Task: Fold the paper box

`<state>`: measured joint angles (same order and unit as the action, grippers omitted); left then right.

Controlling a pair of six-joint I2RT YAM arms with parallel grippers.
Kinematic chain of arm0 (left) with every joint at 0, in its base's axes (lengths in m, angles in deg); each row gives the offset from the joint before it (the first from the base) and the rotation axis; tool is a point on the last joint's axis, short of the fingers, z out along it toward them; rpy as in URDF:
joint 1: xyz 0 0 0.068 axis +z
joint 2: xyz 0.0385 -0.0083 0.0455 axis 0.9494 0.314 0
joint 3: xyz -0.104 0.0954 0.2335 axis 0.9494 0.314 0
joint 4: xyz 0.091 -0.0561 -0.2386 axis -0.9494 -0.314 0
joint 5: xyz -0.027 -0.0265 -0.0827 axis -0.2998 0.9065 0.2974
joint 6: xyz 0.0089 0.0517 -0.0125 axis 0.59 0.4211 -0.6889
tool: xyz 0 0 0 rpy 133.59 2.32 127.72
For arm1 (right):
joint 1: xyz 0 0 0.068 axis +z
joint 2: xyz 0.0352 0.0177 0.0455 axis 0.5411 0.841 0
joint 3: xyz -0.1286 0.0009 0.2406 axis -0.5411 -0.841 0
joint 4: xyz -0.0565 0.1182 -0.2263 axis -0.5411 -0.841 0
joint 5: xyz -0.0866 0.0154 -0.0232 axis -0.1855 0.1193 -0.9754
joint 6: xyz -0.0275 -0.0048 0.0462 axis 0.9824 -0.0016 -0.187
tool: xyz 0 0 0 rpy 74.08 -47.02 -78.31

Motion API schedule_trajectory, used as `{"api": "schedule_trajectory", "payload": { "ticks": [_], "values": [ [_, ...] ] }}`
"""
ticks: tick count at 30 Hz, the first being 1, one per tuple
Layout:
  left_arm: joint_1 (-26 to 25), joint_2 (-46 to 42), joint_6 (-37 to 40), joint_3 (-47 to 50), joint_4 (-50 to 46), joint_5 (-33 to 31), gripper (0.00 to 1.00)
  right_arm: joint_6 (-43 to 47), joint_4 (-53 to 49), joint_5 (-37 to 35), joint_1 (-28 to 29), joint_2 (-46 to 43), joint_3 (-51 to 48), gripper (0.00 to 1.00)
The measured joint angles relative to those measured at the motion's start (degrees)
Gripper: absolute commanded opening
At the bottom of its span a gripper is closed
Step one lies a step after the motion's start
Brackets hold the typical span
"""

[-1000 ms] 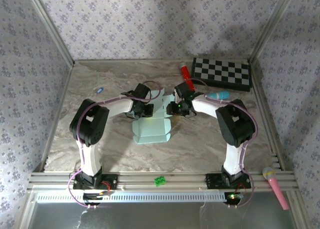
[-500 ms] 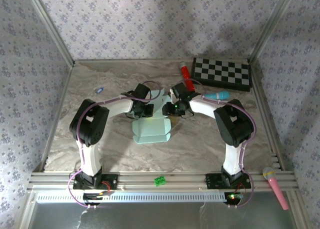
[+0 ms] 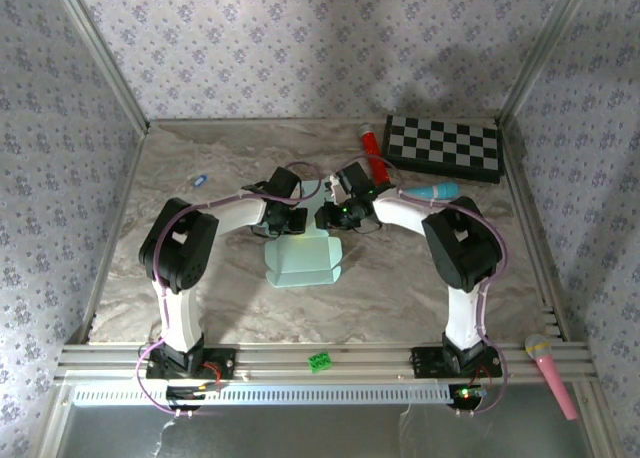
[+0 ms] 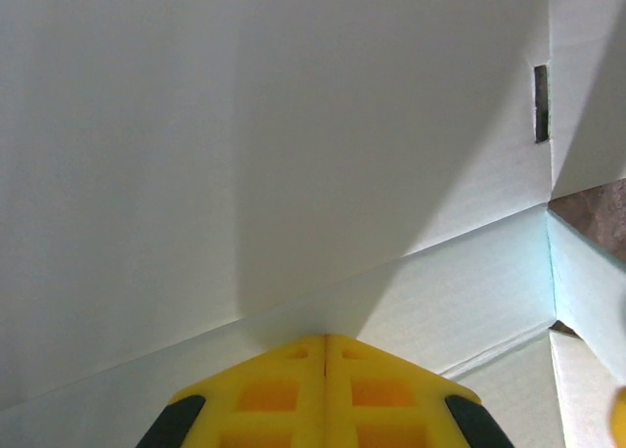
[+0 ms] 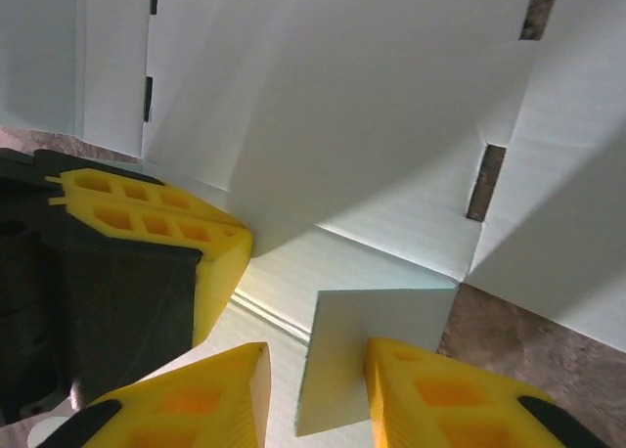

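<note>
On the paper box (image 3: 303, 258), far end — left end effector (image 4: 325, 340), closed empty, pins a crease (image 4: 411, 257); right end effector (image 5: 318, 358) (half open) straddles a raised flap (image 5: 377, 336). Likely next: pinch, fold inward.

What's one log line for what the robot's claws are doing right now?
task: fold paper box | left claw: shut, tip at a crease | right claw: open around raised flap

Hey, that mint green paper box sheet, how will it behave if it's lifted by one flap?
The paper box is a thin card sheet, so it is probably very light and slides easily when pushed. Its scored creases suggest it hinges there rather than lifting rigidly. The raised flap between the right fingers may spring back if released.
</note>
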<state>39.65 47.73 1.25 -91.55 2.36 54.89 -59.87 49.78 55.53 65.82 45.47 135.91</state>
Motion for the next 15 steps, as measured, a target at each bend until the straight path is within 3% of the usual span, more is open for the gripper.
{"api": "schedule_trajectory", "payload": {
  "ticks": [13, 15],
  "values": [
    [0.0, -0.1, 0.3, -0.1, -0.3, -0.2, 0.00, 0.0, 0.8, 0.6, 0.1, 1.4, 0.3, 0.33],
    [-0.3, -0.1, 0.7, -0.9, -1.4, -0.5, 0.07, 0.3, 0.1, -0.5, 0.1, 0.8, 0.4, 0.33]
  ]
}}
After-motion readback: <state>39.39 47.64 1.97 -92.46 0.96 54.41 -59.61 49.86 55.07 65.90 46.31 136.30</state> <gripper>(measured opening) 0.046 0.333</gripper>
